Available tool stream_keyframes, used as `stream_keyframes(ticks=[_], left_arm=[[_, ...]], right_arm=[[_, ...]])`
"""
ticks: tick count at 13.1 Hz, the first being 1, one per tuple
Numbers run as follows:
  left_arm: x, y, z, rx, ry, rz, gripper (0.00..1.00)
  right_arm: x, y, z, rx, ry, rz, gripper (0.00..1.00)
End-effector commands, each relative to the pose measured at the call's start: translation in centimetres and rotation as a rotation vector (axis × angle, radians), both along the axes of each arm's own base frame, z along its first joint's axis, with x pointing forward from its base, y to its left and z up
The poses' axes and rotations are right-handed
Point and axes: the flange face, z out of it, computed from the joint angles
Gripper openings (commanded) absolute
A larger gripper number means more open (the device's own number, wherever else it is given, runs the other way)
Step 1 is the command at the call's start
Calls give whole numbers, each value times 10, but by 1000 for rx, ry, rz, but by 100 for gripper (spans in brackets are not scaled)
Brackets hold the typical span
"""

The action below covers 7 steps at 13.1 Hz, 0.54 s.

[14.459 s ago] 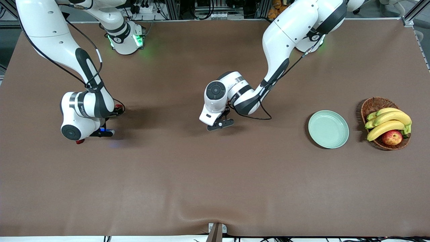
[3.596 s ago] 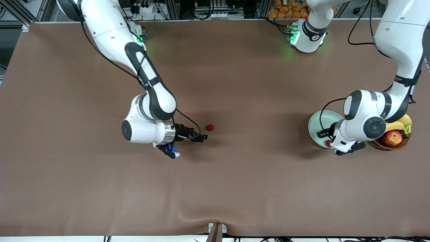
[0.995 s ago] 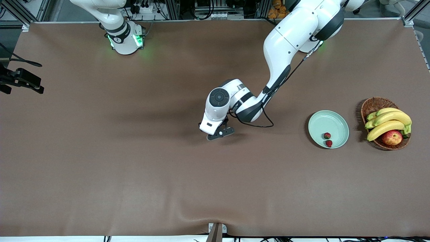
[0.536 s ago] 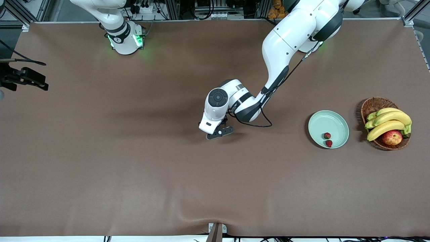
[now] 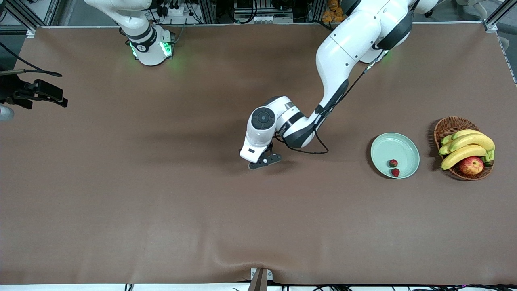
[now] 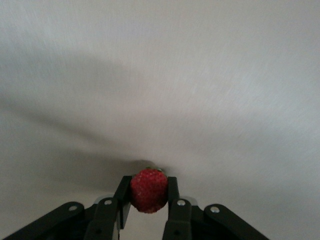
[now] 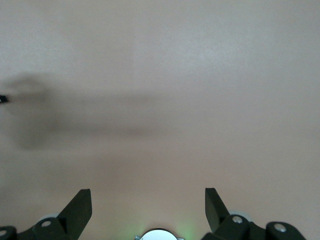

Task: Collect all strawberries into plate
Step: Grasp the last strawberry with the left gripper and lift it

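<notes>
Table cover (image 5: 161, 210): matt brown cloth, probably felt. Plate (image 5: 383, 146): glossy, smooth. Basket (image 5: 448, 125) beside plate: rough woven wicker. Strawberry (image 6: 148, 190): pitted red skin.

- The left arm is reaching from its base down to the middle of the brown tabletop (image 5: 161, 210), its tool (image 5: 264, 160) sitting low at the cloth.
- The right tool (image 5: 44, 93) is showing only at the edge of the view, at the right arm's end of the tabletop.
- Two strawberries (image 5: 393, 163) are lying in the plate (image 5: 387, 145), close together, in the part nearer the camera.
- A wicker basket (image 5: 448, 125) is standing just beside the plate, at the left arm's end, holding bananas (image 5: 468, 146) and an apple (image 5: 471, 165).
</notes>
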Motion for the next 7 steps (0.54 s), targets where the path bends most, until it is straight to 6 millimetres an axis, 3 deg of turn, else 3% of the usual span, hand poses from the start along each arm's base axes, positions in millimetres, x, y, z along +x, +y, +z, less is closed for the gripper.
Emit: stream_keyframes(ticks=[1,3,7], left_arm=[[42,40,62,-18,-50,84,0],[64,79,108,22,-46,123,0],[89,158,164,101,-38,145,0]], right_arm=[[-3,-7,-1,7,8,-9,100],[-1,-5,-3,6,8,-6,100],[2,-16,-3,-3,1,-21,100]])
